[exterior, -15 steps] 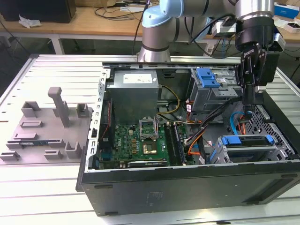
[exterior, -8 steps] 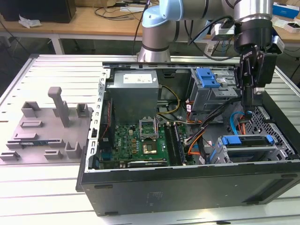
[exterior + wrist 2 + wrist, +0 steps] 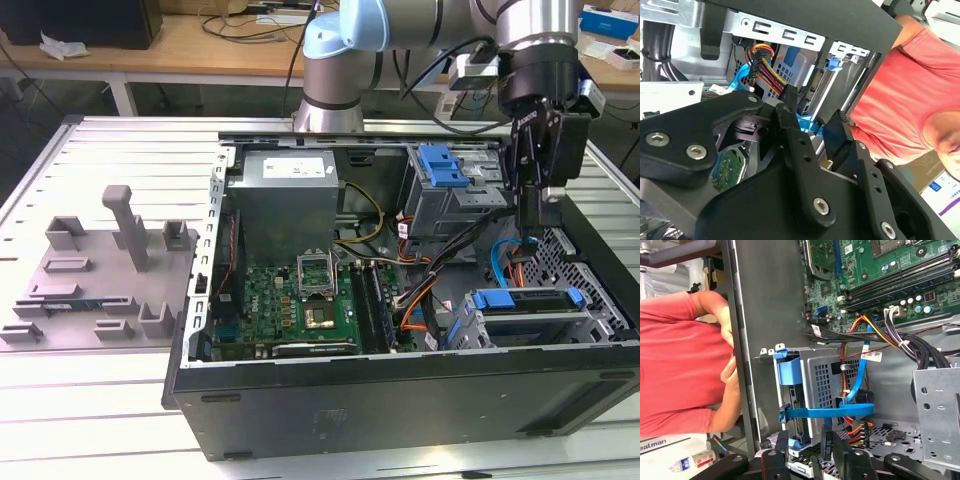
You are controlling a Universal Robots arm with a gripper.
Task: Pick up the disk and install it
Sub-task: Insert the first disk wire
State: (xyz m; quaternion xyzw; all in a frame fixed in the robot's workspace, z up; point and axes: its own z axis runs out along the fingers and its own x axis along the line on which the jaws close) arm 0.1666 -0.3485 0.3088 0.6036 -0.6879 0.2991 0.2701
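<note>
The disk (image 3: 525, 300), edged by its blue carrier, sits in the drive cage at the front corner of the open computer case (image 3: 400, 400), on the exterior view's right. In the first wrist view the disk (image 3: 791, 405) shows edge-on in the perforated metal cage, blue tabs at both ends. My gripper (image 3: 533, 232) hangs just above the cage. Its black fingers (image 3: 790, 130) stand apart with nothing between them, so it is open. The gripper (image 3: 805, 444) is close to the cage's end.
A blue data cable (image 3: 840, 411) and a red-yellow power lead (image 3: 765, 67) run beside the cage. Another blue carrier (image 3: 442, 165) sits in the upper bay. The motherboard (image 3: 300, 305) covers part of the case floor. A grey fixture (image 3: 110, 260) lies outside. A person in a red shirt (image 3: 675, 365) stands close.
</note>
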